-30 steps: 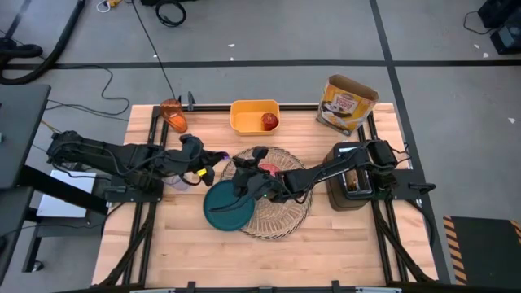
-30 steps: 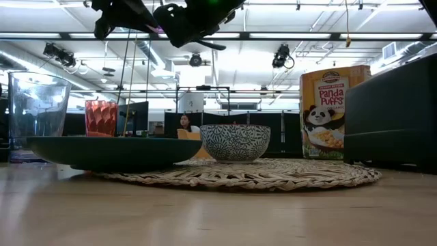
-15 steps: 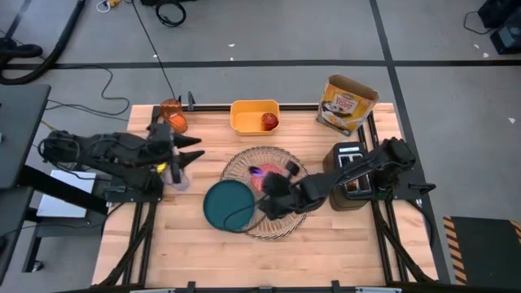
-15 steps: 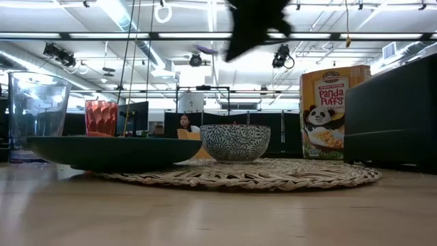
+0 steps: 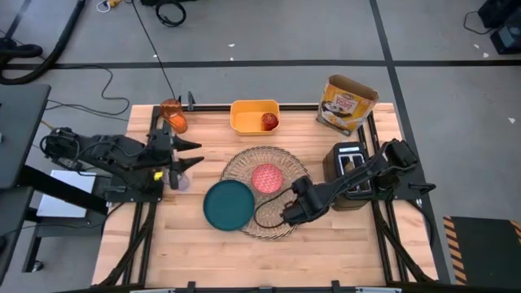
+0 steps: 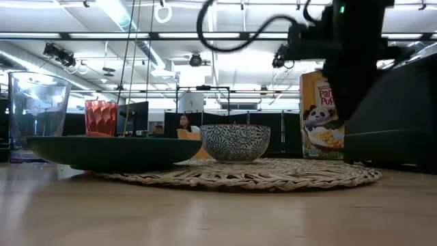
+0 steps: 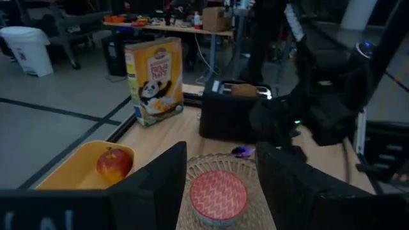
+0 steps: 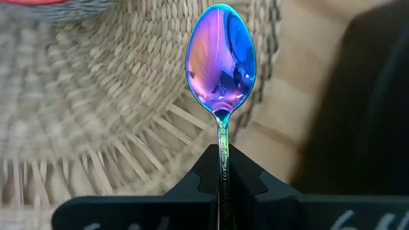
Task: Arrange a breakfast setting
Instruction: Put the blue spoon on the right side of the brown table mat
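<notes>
My right gripper (image 5: 290, 215) hovers over the near right edge of the round straw placemat (image 5: 269, 213), shut on a small iridescent blue spoon (image 8: 221, 61). The pink bowl (image 5: 266, 177) stands on the placemat. The teal plate (image 5: 228, 205) lies with its right rim on the mat's left edge. My left gripper (image 5: 192, 153) is open near the table's left side, holding nothing. The red apple (image 5: 269, 121) lies in the yellow tub (image 5: 248, 114). The orange cup (image 5: 172, 116) stands far left. A toast slice (image 7: 245, 90) sticks out of the toaster. My right gripper pinches the spoon's thin handle (image 8: 222, 152) between its two fingers. The fingers come from above, slanting steeply down, and cross the handle. The spoon sticks out sideways from the fingertips, about level, above the placemat's weave.
The black toaster (image 5: 352, 175) stands just right of the placemat, close to my right arm. A cereal box (image 5: 348, 102) is at the far right. A clear glass (image 5: 177, 179) stands under my left gripper. Bare wood lies along the near edge.
My right gripper has swung from above the plate toward the table's right and near edge, sinking, tipping to point down and rolling over with the spoon. My left gripper has opened, drawn back toward the table's left edge and risen.
</notes>
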